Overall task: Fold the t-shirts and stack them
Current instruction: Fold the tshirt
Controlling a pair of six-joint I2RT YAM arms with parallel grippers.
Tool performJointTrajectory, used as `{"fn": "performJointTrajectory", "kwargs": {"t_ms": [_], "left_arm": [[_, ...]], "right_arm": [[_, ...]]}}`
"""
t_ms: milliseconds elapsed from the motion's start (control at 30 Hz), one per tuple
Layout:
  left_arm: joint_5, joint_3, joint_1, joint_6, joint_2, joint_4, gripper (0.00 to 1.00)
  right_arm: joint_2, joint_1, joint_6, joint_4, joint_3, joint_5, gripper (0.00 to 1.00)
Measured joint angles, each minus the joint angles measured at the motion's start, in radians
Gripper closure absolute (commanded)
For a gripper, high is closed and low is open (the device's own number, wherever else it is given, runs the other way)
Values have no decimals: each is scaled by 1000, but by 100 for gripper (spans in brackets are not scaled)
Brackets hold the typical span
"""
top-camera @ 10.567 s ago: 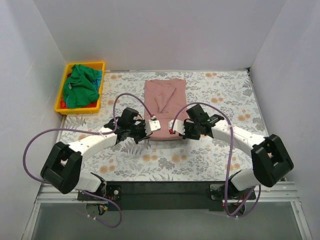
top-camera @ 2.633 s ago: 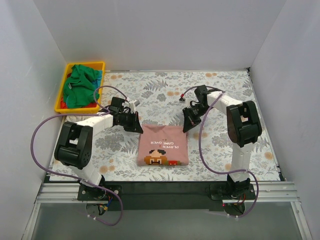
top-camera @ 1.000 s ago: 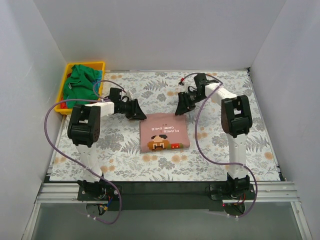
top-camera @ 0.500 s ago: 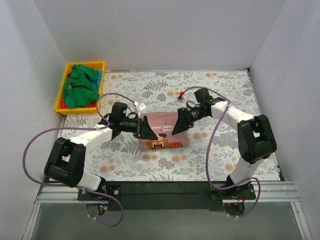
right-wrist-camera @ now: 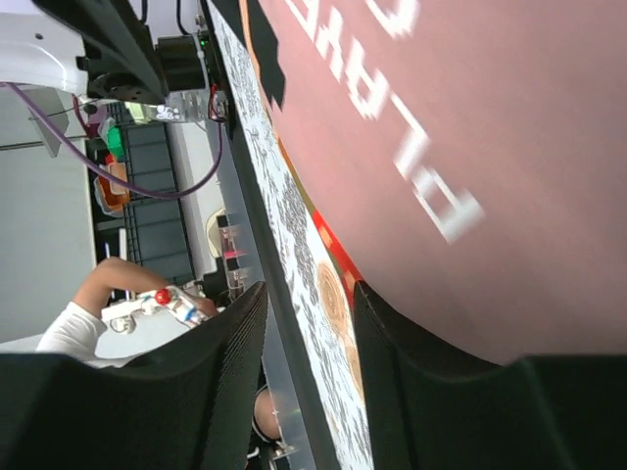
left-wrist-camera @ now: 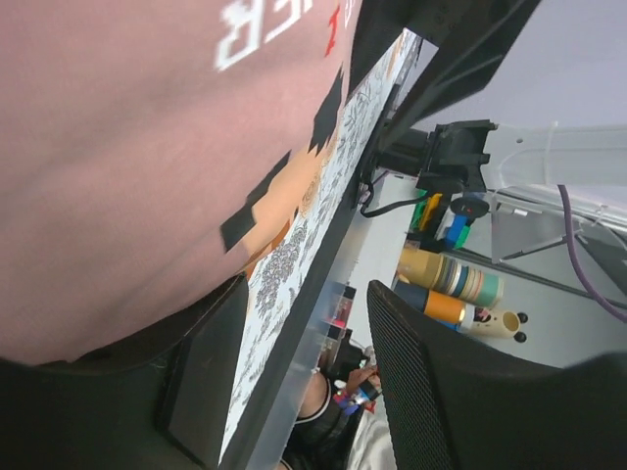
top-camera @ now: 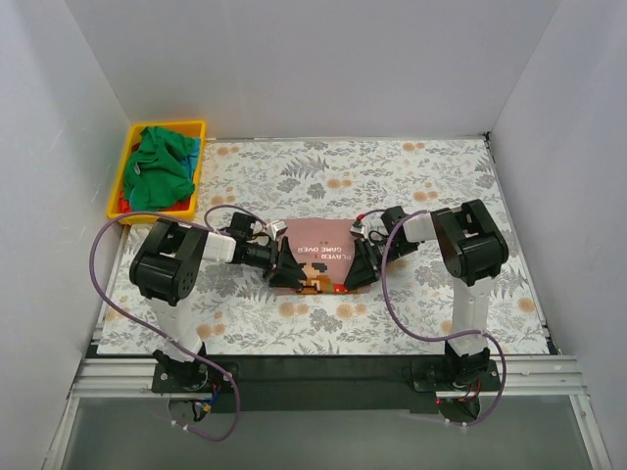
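Pink t-shirt (top-camera: 323, 253), folded to a compact rectangle, lies mid-table with a gripper at each side edge.

Its orange-brown print (top-camera: 313, 281) faces up near the front edge. The left gripper (top-camera: 287, 266) sits low against the shirt's left edge and the right gripper (top-camera: 358, 266) against its right edge. In both wrist views the fingers stand apart, unclenched, with pink cloth behind one finger and patterned cover showing in the gap. The floral table cover (top-camera: 441, 186) shows around the shirt, widest to the left and right. The yellow bin (top-camera: 111, 201), holding the green t-shirt (top-camera: 157, 166) and red fabric (top-camera: 122, 204), stands well apart in the far-left corner by the wall.
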Motion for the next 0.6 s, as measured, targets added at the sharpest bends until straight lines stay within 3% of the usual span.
{"fn": "performJointTrajectory", "kwargs": {"t_ms": [167,267,367,500,600], "left_arm": [[-11,-36,57,69,-76,-60,47],[-31,-66,78,120,-212,-113,46],[-35,-9,82,154,-341,-140,47],[-64,159,75,162,-344,-107,48],[-99,252,68,102,-256,-5,49]], "right_arm": [[-50,-50,-127,-113,-14,43,55],[-145,-62,-201,-205,-4,95,54],[-218,-71,-227,-270,113,115,53],[-210,-79,-161,-201,343,113,52],[-150,-81,-53,-75,433,98,53]]}}
